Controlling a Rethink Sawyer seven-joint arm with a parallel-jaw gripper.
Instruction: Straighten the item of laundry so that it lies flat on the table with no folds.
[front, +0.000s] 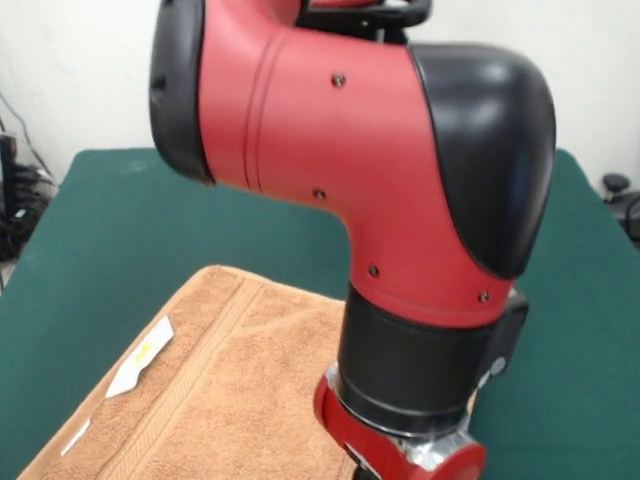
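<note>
The orange-tan terry towel (220, 390) lies on the dark green table (120, 230) at the lower left of the front view. A woven border band runs along its left side, and a small white tag (140, 368) lies to the left of that band. The towel's right part and near part are hidden by the arm and the picture's bottom edge. The red and black arm (380, 170) fills the middle of the view and reaches down over the towel's right side. The gripper's fingers are below the bottom edge, out of sight.
A wall stands behind the table. Dark cables and gear (15, 190) sit off the table's left edge, and a small dark object (617, 185) off its right edge.
</note>
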